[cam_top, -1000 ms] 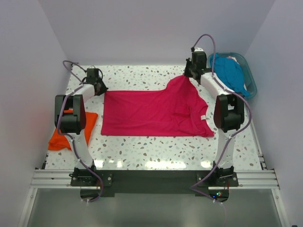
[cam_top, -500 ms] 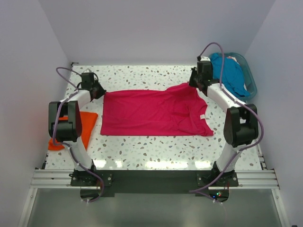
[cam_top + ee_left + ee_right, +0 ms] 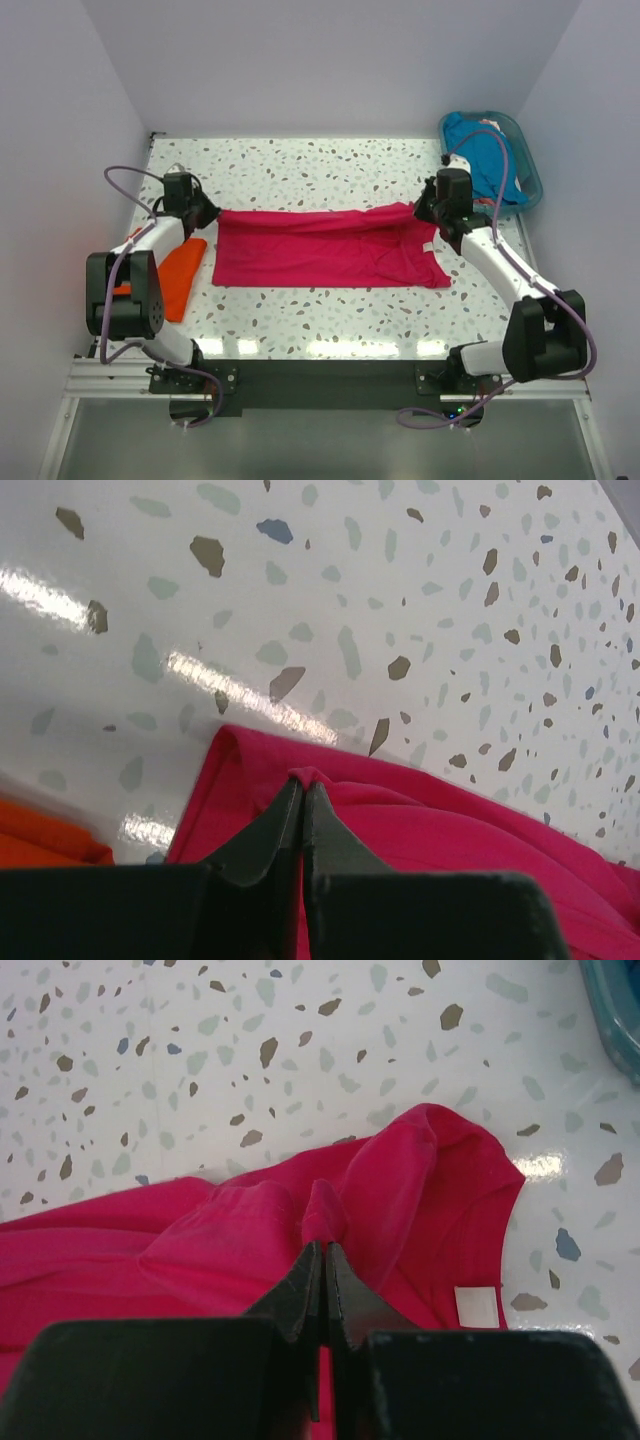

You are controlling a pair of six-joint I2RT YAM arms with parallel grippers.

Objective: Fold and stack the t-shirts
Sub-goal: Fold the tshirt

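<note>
A hot pink t-shirt (image 3: 320,250) lies spread across the middle of the table, its far long edge lifted and drawn toward the front. My left gripper (image 3: 207,212) is shut on that edge's left corner (image 3: 303,777). My right gripper (image 3: 420,210) is shut on a pinch of the pink cloth (image 3: 325,1210) near the collar, beside the white neck label (image 3: 476,1306). An orange t-shirt (image 3: 175,280) lies folded at the table's left edge, partly under my left arm. A teal blue t-shirt (image 3: 490,160) fills the basket at the back right.
The teal plastic basket (image 3: 530,170) stands at the table's back right corner, close behind my right arm. White walls close in the left, back and right. A black rail runs along the near edge by the arm bases.
Both grippers have come toward the front with the pink t-shirt's far edge, folding it over the shirt. The shirt looks narrower front to back. Both arms have swung outward.
</note>
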